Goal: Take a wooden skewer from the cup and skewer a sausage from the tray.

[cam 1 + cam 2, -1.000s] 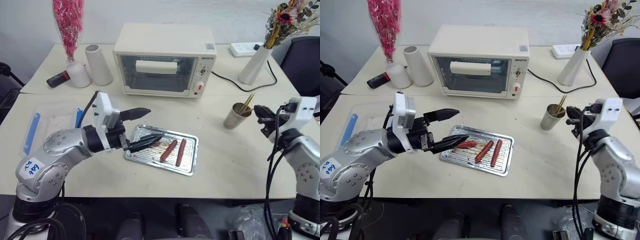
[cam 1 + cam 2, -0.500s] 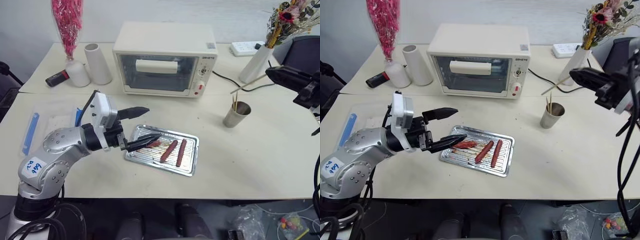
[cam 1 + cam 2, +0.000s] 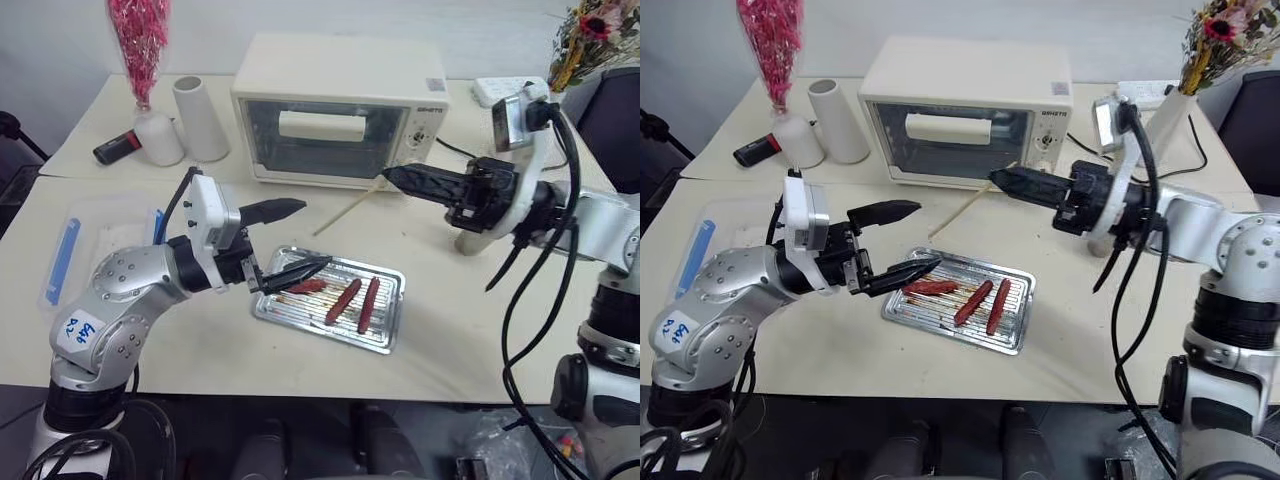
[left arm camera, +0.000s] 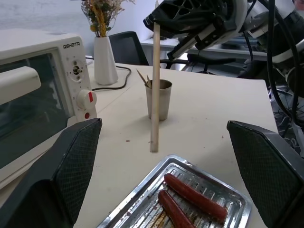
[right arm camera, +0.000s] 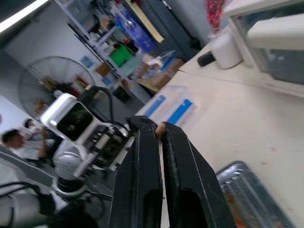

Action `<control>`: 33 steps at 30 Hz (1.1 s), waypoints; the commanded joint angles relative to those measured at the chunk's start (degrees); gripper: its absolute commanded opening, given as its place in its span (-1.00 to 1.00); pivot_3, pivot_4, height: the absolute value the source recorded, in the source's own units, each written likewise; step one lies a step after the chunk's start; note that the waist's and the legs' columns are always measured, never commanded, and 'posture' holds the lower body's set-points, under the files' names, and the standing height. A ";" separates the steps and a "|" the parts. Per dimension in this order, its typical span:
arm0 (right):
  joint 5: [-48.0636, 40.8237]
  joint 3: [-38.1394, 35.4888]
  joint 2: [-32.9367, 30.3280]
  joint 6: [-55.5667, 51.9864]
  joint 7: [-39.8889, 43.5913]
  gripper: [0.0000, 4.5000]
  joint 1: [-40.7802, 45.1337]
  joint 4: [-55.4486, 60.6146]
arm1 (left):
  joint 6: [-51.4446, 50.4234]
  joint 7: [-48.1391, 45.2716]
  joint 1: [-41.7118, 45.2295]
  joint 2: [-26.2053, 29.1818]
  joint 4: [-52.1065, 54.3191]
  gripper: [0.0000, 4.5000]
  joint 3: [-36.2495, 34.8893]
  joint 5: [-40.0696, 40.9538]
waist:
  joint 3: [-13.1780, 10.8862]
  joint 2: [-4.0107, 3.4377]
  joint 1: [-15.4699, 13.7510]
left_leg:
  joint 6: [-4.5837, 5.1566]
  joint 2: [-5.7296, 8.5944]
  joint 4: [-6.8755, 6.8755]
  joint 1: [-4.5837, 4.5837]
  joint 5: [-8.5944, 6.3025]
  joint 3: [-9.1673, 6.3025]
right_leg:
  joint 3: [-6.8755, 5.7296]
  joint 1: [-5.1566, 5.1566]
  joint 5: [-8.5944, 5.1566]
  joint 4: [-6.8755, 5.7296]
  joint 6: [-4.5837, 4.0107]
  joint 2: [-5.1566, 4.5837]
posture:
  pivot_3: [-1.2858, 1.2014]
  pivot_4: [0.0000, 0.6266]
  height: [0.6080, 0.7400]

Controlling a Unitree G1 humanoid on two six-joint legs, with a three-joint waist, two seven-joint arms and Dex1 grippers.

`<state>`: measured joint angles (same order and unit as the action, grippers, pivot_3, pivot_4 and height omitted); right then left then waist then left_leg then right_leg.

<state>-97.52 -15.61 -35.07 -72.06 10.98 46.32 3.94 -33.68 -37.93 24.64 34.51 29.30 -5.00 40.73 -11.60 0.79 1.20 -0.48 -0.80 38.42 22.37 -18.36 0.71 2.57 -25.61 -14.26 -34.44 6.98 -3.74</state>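
My right gripper (image 3: 392, 176) is shut on one end of a wooden skewer (image 3: 350, 208), which slants down and left in the air between the oven and the tray. The thin pale skewer (image 4: 155, 85) shows again in the left wrist view, in front of the cup (image 4: 158, 99), which holds more sticks. The silver tray (image 3: 390, 322) lies at mid-table with three reddish-brown sausages; the nearest sausage (image 3: 303, 286) is at its left end. My left gripper (image 3: 300, 240) hovers open at that end, its lower finger over the tray's left rim.
A cream toaster oven (image 3: 335, 110) stands behind the tray. A white cylinder (image 3: 200, 118) and a vase with a red bunch (image 3: 158, 135) are at the back left. A clear box with blue clips (image 3: 100, 245) lies at the left. A power strip (image 3: 500, 90) sits back right.
My right arm has swung from beside the cup up and leftward to mid-table, carrying a skewer out of the cup. The left gripper has stayed open by the tray.
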 commanded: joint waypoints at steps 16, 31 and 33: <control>-15.48 4.14 -2.15 9.13 -8.95 -1.00 -3.57 3.04 | 1.70 4.89 5.56 -8.62 0.08 0.73 1.78 -1.75 | 0.00 0.01 0.35 | 0.16 0.02 0.22 -0.08 0.00 0.07 | 0.07 0.04 0.04 -0.23 0.05 0.14 | 0.03 -0.52 1.00; -15.48 5.13 -0.92 12.07 -10.85 -1.00 -2.52 3.75 | 1.08 4.69 5.10 -9.29 0.42 -0.26 1.81 -1.49 | 0.00 0.01 0.33 | 0.17 0.01 0.56 -0.08 0.00 0.05 | 0.16 0.05 0.04 -0.28 0.06 0.14 | 0.03 -0.52 1.00; -15.48 5.20 -0.89 12.19 -11.03 -1.00 -2.56 3.80 | 1.17 4.61 5.13 -9.34 0.32 -0.54 1.89 -1.59 | 0.00 0.00 0.33 | 0.17 0.00 0.56 -0.07 0.00 0.05 | 0.16 0.05 0.04 -0.28 0.06 0.14 | 0.03 -0.52 1.00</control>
<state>-111.54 -9.41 -35.98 -60.94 -0.09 42.50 5.53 -33.28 -33.33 29.09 25.40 28.25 -2.30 38.20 -11.60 0.79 1.53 -0.31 -0.80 38.98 22.29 -18.36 0.76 2.73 -25.56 -14.22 -34.73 7.04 -3.60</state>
